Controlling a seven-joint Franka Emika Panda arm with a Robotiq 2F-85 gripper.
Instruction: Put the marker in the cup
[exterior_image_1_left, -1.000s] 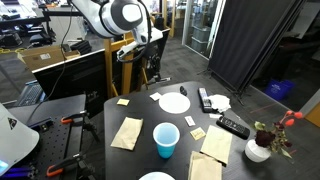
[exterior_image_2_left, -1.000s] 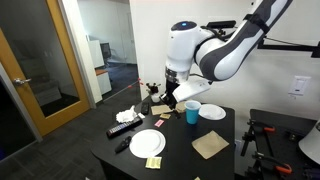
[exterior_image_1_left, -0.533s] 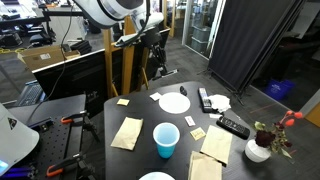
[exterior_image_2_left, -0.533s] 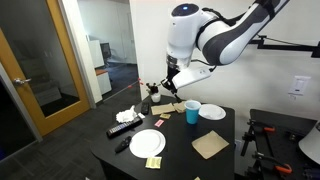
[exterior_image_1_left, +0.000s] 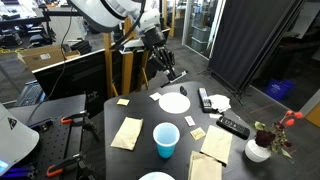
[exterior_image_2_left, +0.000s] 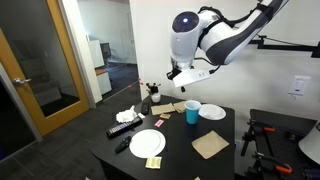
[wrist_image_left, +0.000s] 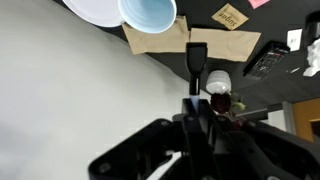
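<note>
Hanging well above the black table (exterior_image_1_left: 145, 110), the gripper (exterior_image_1_left: 163, 68) is clenched on the marker (wrist_image_left: 196, 65). In the wrist view the marker juts out from between the fingers as a thin dark stick, clear of everything on the table. The light-blue cup (exterior_image_1_left: 166, 139) stands upright and well apart from the gripper in both exterior views, between two brown paper napkins (exterior_image_1_left: 127, 132). Its light-blue inside shows at the top edge of the wrist view, off to one side of the marker's tip. A white plate (exterior_image_1_left: 174, 102) lies on the table beyond the cup, nearer the arm's side, with two black remote controls (exterior_image_1_left: 233, 127) and a white vase of red flowers (exterior_image_1_left: 262, 148) farther along the table
</note>
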